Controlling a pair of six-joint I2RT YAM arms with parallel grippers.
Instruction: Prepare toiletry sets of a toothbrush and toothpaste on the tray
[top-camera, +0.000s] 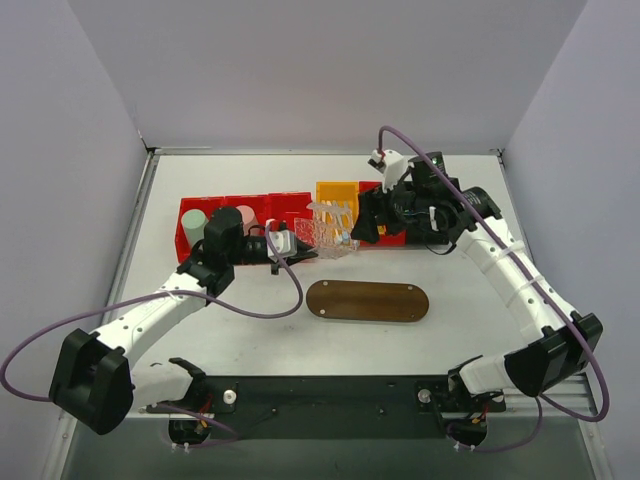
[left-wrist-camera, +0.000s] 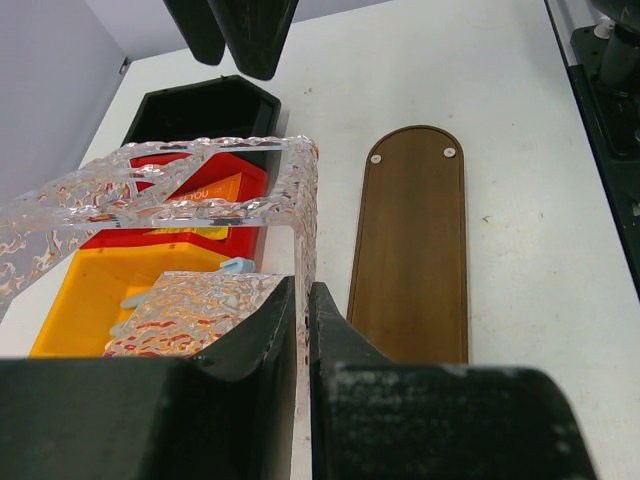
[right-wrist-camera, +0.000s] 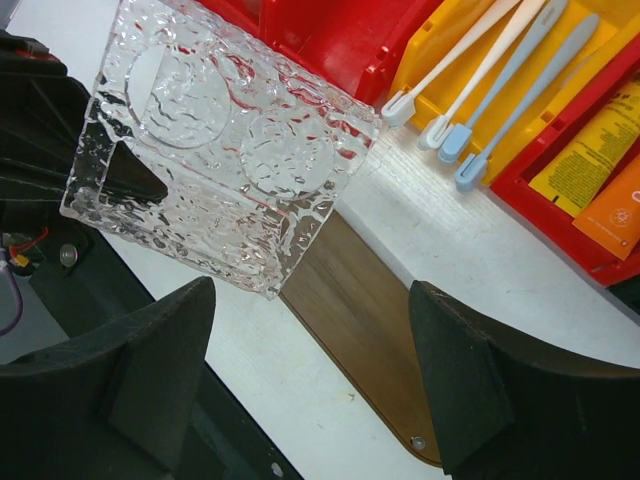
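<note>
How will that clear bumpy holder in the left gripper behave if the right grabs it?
Probably rigid: the clear holder shows flat panels though the left gripper pinches only one wall. Its glossy plastic may slip in the open right gripper. Being hollow, it is likely light and tippy.

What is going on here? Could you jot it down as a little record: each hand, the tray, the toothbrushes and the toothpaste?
left hand: shut on a clear textured holder
right hand: open, holding nothing, close to the holder
tray: lying flat, nothing on it
toothbrushes: lying in the yellow bin
toothpaste tubes: lying in a red bin
sets made: none yet
</note>
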